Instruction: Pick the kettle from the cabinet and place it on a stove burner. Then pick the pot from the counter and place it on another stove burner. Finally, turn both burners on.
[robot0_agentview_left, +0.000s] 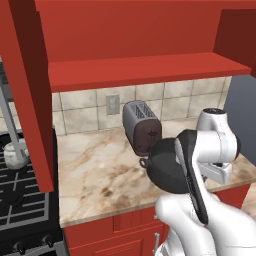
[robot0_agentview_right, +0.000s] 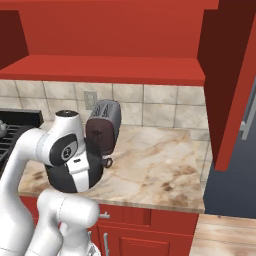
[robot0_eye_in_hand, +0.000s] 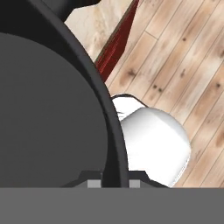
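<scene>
Pot (robot0_eye_in_hand: 48, 109) rim sits pinched between my gripper (robot0_eye_in_hand: 114, 183) jaws, lifted off the counter (robot0_agentview_left: 100, 170), so I judge the stove (robot0_agentview_left: 22, 200) with the kettle (robot0_agentview_left: 15, 155) lies far to its left.

Beige tiled wall (robot0_agentview_left: 175, 100) with a grey outlet (robot0_agentview_left: 113, 104) behind the table. Pale wood plank floor (robot0_eye_in_hand: 183, 65) below

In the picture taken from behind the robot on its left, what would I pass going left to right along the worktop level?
Kettle on the stove → bare marbled counter → toaster → dark pot → the robot's white arm.
</scene>
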